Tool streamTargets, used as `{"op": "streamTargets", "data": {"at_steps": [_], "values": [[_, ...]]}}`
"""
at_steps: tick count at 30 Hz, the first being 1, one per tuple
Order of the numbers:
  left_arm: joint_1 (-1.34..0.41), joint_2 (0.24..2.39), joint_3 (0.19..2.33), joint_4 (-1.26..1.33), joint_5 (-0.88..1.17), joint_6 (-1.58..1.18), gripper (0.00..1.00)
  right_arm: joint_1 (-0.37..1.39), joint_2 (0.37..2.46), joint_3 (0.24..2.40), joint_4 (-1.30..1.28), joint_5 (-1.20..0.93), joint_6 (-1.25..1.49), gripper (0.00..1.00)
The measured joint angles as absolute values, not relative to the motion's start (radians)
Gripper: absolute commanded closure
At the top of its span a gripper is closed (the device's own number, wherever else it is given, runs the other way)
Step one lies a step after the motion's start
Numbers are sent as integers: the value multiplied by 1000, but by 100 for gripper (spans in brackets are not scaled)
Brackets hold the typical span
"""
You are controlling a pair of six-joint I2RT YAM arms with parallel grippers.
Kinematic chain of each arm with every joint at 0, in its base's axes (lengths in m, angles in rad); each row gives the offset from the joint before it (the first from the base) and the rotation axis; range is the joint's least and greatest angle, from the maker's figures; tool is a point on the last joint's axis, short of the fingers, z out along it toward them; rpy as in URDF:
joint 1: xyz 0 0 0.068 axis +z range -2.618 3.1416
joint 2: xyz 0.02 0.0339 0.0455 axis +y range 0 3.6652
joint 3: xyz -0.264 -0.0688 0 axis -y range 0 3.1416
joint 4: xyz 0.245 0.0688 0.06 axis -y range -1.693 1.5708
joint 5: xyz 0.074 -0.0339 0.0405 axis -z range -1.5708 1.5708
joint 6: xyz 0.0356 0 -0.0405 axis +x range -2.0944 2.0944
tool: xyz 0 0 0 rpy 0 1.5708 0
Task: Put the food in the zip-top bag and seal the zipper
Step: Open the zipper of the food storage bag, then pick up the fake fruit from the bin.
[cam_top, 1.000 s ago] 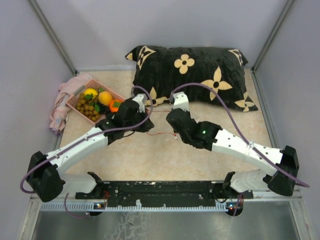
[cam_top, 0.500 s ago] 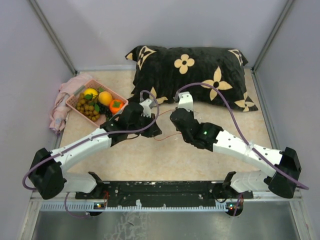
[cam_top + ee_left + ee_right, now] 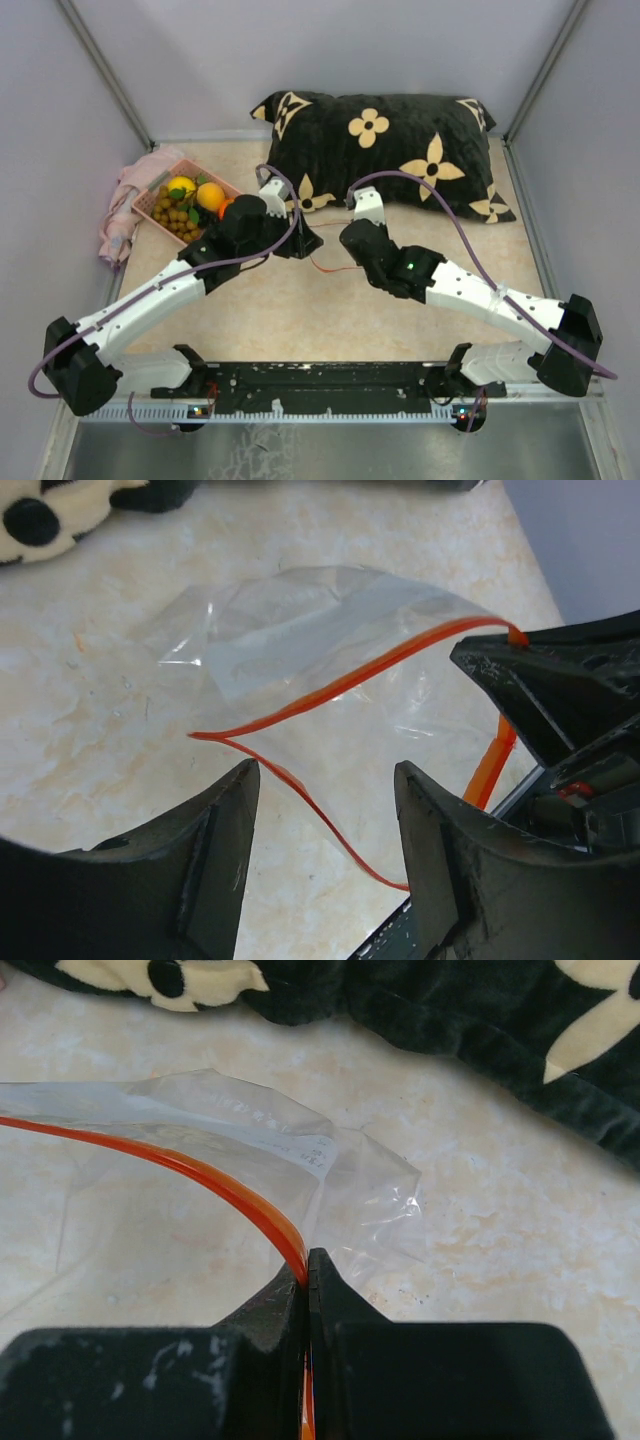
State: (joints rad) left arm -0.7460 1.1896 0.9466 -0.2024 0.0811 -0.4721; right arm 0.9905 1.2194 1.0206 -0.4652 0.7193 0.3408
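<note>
Two robot arms meet over a small, clear, floppy plastic zip-top bag (image 3: 300,630) hanging in the air above the middle of the beige counter (image 3: 300,320).

The right fingers (image 3: 265,1310) are pinched tight on one end of the thin red-orange zipper strip (image 3: 340,680). The left fingers (image 3: 205,845) stand wide apart over the gaping mouth, holding nothing. The film looks feather-light, limp and slippery, and likely to fold or slide if pushed. The stiffer zipper strip seems the surest place to take hold. The yellow, orange and brown toy-fruit food (image 3: 190,205) sits in a pink plastic basket (image 3: 146,208) near the far left corner, well apart from the bag.
</note>
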Motion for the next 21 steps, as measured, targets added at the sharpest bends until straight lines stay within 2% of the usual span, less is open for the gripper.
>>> {"op": "streamTargets", "data": {"at_steps": [7, 13, 21], "values": [[-702, 1139, 971, -218, 67, -459, 26, 991, 1230, 1035, -542, 760, 345, 100], [-652, 1086, 981, -258, 7, -420, 23, 991, 1234, 1036, -566, 790, 359, 100], [-485, 1156, 1036, -364, -99, -338, 15, 991, 1241, 1036, -546, 803, 360, 100]]}}
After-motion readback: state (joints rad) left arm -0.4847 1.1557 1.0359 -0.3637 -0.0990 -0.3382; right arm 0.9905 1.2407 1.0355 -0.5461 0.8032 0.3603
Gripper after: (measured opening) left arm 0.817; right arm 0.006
